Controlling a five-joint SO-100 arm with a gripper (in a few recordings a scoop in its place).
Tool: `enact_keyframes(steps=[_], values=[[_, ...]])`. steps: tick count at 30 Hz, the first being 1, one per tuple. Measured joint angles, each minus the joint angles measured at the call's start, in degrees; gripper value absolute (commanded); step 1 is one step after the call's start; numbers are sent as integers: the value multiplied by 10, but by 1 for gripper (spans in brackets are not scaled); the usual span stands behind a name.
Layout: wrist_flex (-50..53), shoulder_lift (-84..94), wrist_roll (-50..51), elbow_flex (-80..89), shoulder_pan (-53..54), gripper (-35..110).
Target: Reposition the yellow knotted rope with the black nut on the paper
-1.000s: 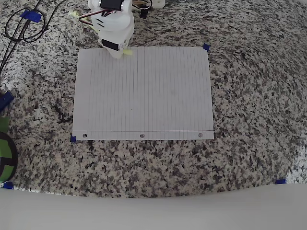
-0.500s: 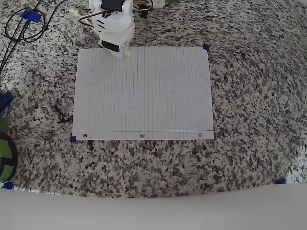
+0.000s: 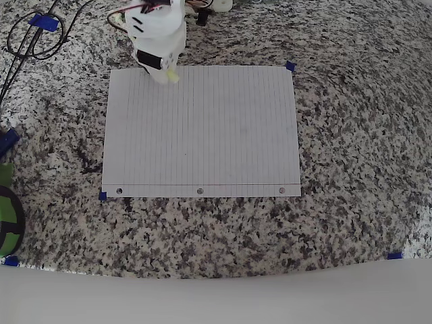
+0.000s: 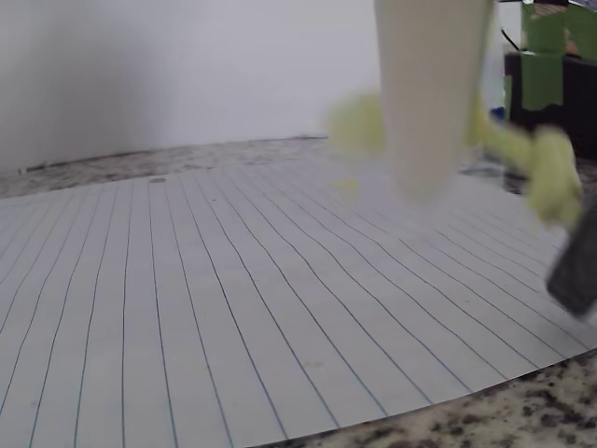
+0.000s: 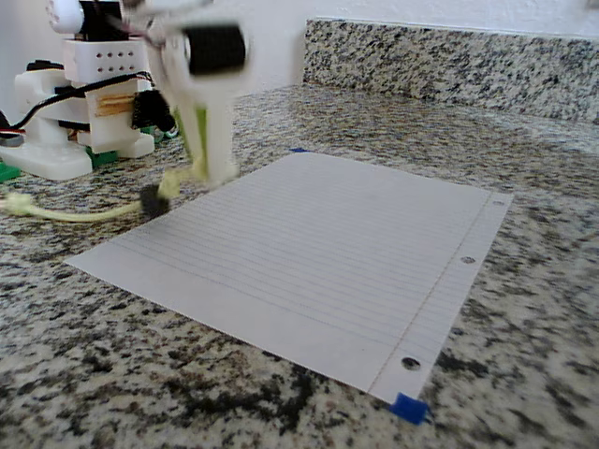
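Overhead view shows the white arm [image 3: 156, 30] bent down over the top edge of the paper [image 3: 202, 135], its gripper [image 3: 162, 73] at the sheet's upper left part on the granite counter [image 3: 351, 135]. The gripper pinches the rope [image 5: 84, 213], a thin pale yellow-green cord. In the fixed view the cord trails off the paper's left edge onto the counter, with the black nut [image 5: 150, 201] threaded near that edge.
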Motion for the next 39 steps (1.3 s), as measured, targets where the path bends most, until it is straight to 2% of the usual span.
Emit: enact_keyframes(steps=[6,16,23,32,39], values=[[-5,207,-39,0,35,0],[-9,534,-41,0,54,0],[-10,441,-41,-1,91,0],[-107,307,-52,-3,182,0],[-83,306,-52,-3,181,0]])
